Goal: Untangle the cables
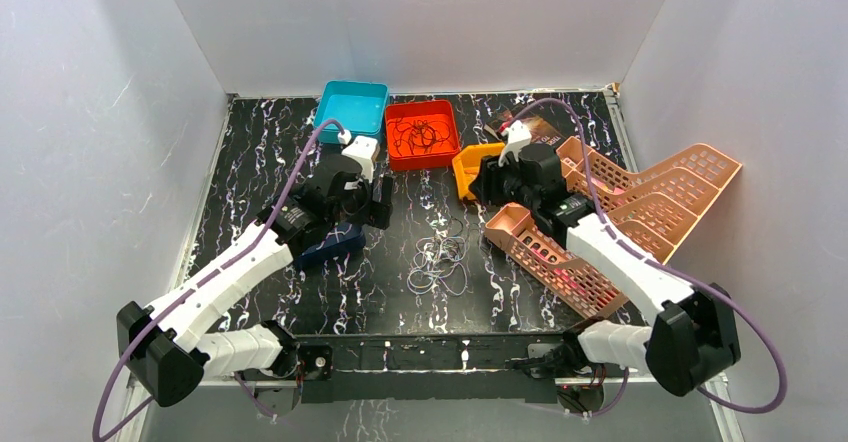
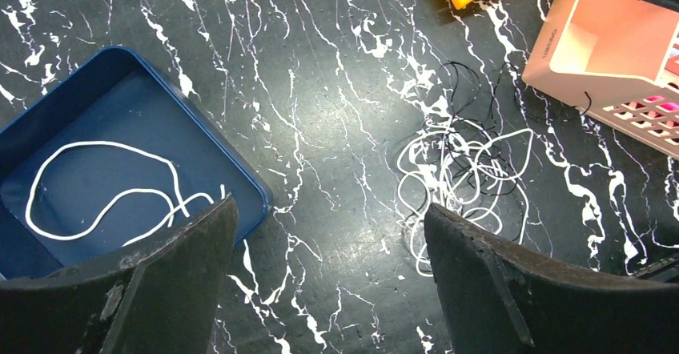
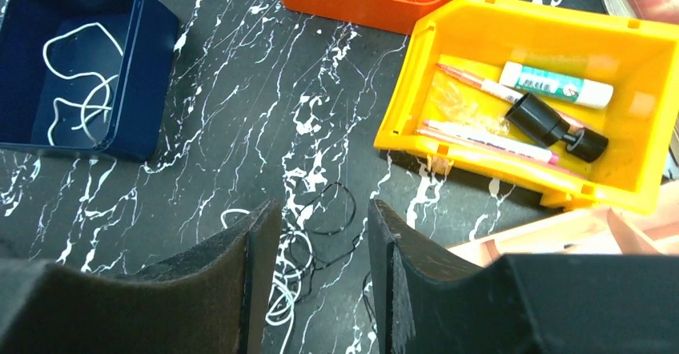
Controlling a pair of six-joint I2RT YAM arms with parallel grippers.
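Cables (image 1: 440, 260), white and black, lie knotted in a loose heap mid-tabletop (image 1: 280, 142), seemingly being sorted by colour: one white strand (image 2: 90, 143) rests alone in the navy tray (image 2: 240, 170), black ones in the red tray (image 1: 425, 162). Over the navy tray's corner the left gripper (image 2: 328, 210) hangs wide open and empty. The right gripper (image 3: 323, 210) hovers above the heap, jaws parted, holding nothing, probably lined up to pick a strand.

The cables (image 1: 440, 262) lie tangled at the middle of the table (image 1: 385, 297). Left of them sits a tray (image 2: 120, 102) with a loose cable (image 2: 132, 193) in it. Along the far edge stand a tub (image 1: 352, 110), a second tub (image 1: 398, 158) and a bin (image 1: 466, 172). Baskets (image 1: 560, 262) lie by the right edge.
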